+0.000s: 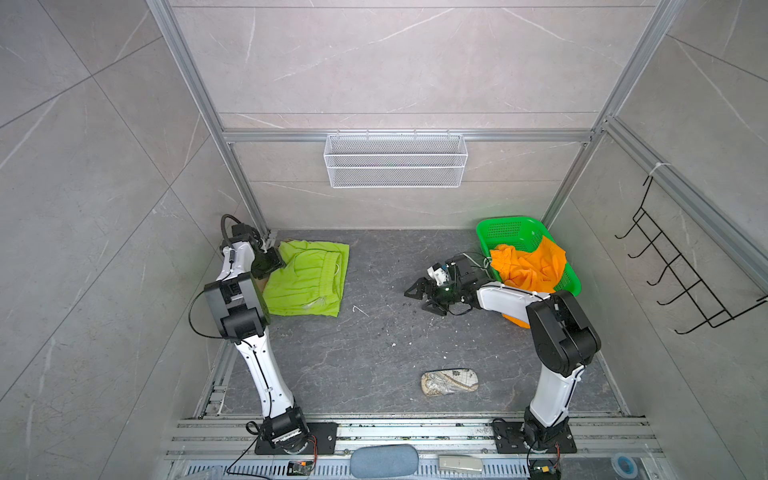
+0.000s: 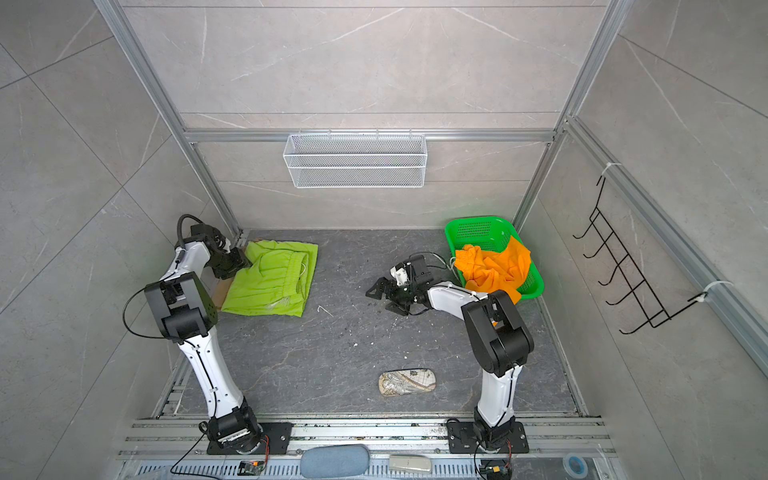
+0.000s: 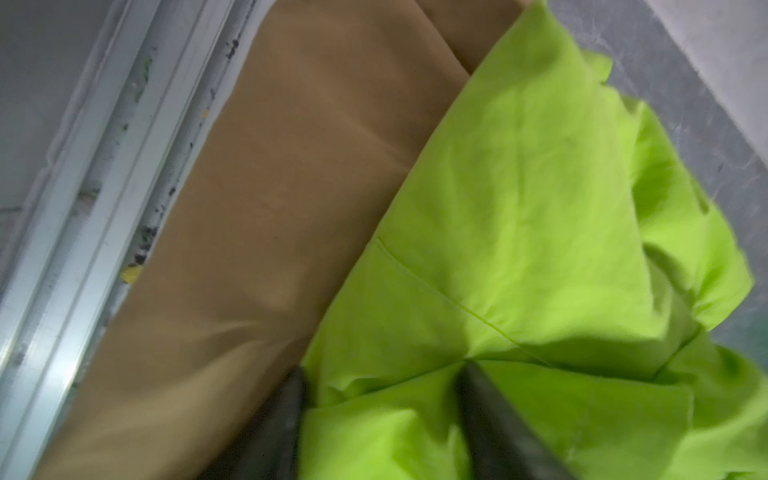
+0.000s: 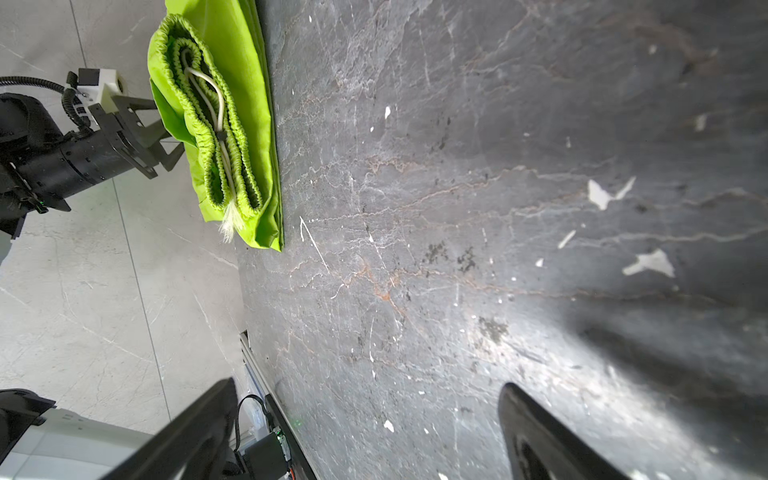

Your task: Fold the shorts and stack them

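The lime green shorts (image 1: 307,278) (image 2: 270,280) lie folded at the back left of the dark table, waistband and white drawstring up. Under them a strip of the tan shorts (image 3: 291,187) (image 2: 220,293) shows at their left edge. My left gripper (image 1: 276,264) (image 3: 384,370) sits at the green shorts' left edge, its jaws half closed with green cloth bunched between them. The orange shorts (image 1: 528,266) (image 2: 494,266) hang crumpled over the green basket (image 1: 511,228). My right gripper (image 1: 415,300) (image 4: 368,384) hovers open over bare table left of the basket, holding nothing.
A patterned beige pouch (image 1: 449,383) lies near the table's front edge. A white wire basket (image 1: 395,160) hangs on the back wall and a black hook rack (image 1: 685,266) on the right wall. An aluminium rail (image 3: 104,208) runs close beside the tan shorts.
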`<act>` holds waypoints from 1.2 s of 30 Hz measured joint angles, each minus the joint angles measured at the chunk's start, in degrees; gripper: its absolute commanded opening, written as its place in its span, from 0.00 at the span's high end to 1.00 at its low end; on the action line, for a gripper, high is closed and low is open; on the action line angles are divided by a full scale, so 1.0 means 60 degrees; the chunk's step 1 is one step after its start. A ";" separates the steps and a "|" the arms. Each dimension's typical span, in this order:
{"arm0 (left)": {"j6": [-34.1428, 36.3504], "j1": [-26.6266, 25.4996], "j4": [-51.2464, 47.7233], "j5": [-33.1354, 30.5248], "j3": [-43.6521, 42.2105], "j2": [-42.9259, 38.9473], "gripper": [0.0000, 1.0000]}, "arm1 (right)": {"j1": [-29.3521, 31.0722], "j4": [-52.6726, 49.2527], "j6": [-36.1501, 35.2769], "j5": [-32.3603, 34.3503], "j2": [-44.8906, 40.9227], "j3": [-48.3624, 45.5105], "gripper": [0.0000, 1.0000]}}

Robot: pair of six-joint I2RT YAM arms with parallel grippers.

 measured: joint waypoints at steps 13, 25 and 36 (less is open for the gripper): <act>0.0007 0.0000 -0.0215 0.0535 -0.0135 -0.0528 1.00 | 0.0000 0.0000 0.0029 0.0004 0.0000 0.0011 0.01; 0.0007 -0.0015 -0.0918 0.0667 0.1169 -0.1534 1.00 | 0.0004 0.0215 0.0219 -0.0073 0.0004 0.0062 0.01; -0.0062 0.0310 -0.0667 0.0758 0.1024 -0.0758 1.00 | 0.0000 0.0251 0.0219 -0.0069 0.0004 0.0062 0.01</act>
